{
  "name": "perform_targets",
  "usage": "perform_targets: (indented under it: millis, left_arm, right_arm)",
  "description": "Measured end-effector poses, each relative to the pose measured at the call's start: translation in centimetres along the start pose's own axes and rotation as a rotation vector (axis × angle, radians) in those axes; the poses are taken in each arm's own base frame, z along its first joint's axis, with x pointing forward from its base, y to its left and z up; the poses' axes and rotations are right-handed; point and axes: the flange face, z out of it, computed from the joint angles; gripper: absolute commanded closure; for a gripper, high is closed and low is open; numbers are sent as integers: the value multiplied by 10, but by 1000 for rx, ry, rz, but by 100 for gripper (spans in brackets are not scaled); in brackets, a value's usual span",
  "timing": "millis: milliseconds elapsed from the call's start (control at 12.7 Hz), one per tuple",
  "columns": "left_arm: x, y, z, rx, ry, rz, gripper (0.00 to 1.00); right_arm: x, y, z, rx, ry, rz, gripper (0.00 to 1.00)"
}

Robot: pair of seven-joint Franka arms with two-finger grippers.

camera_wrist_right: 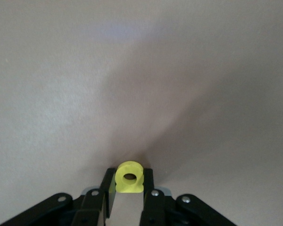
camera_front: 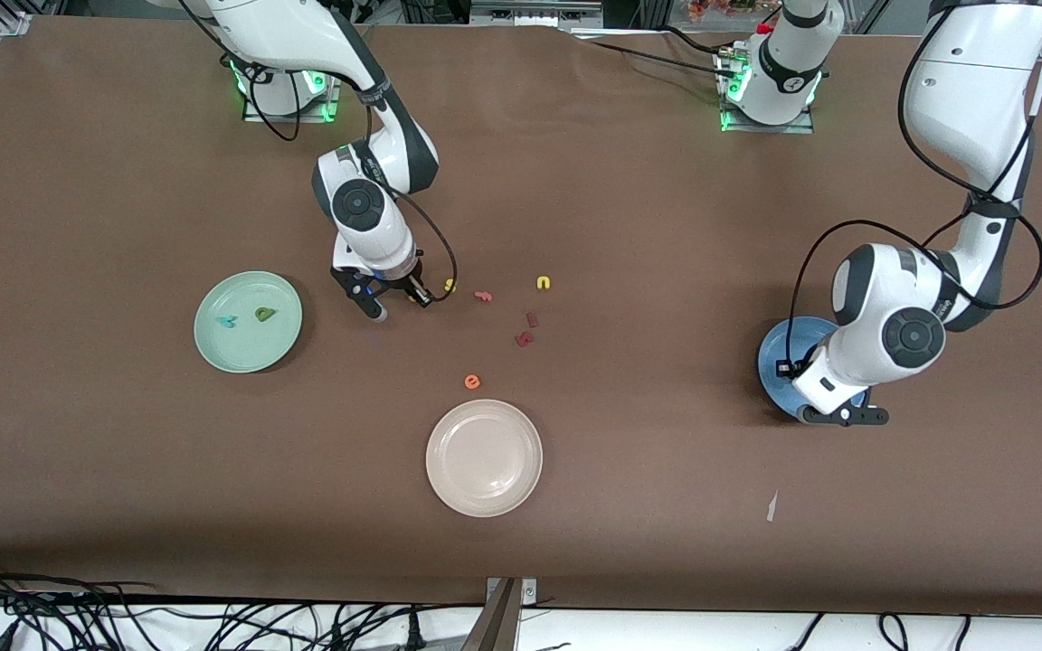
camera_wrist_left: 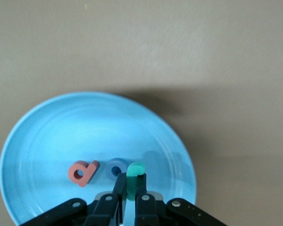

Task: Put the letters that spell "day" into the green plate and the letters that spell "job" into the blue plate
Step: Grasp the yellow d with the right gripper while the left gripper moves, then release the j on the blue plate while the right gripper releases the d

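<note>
The blue plate (camera_wrist_left: 47,141) holds the salmon "b" (camera_wrist_left: 82,172) and the blue "o" (camera_wrist_left: 115,168). My left gripper (camera_wrist_left: 130,181) hangs over this plate (camera_front: 779,348), shut on the teal "j" (camera_wrist_left: 136,172), which stands upright beside the "o". The green plate (camera_front: 248,357) carries the teal "y" (camera_front: 227,321) and the olive "d" (camera_front: 265,314). My right gripper (camera_wrist_right: 129,176) is low over the bare table between the green plate and the loose letters, shut on the yellow "a" (camera_wrist_right: 129,178). In the front view the right gripper (camera_front: 402,303) hides most of that letter.
Beside the right gripper lie a yellow letter (camera_front: 449,286), a salmon "f" (camera_front: 482,296) and a yellow "u" (camera_front: 544,283). Two dark red letters (camera_front: 527,330) and an orange "e" (camera_front: 472,382) lie nearer the front camera. A beige-white plate (camera_front: 484,488) sits nearest.
</note>
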Motion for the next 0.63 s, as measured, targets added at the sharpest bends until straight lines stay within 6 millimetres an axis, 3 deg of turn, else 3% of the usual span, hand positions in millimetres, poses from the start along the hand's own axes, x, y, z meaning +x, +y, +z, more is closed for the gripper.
perform_targets:
  millis: [158,316,474,632]
  left_arm:
    - [-1,-5,-6,1,3,-7,0]
    - [3,-9,-33,9,-17,-14,0]
    - [9,-13,-68,19,-39,-22,0]
    - [9,-18,-102,27,-60,-31,0]
  right_arm:
    - [29,-5,-27,-56,-10,-33,90]
    - [80,1,-67,-105,-24,-109,90]
    - [139,26,-90,-123,-26,-219,89]
    - [187,54,-92,-150,-33,-333,89]
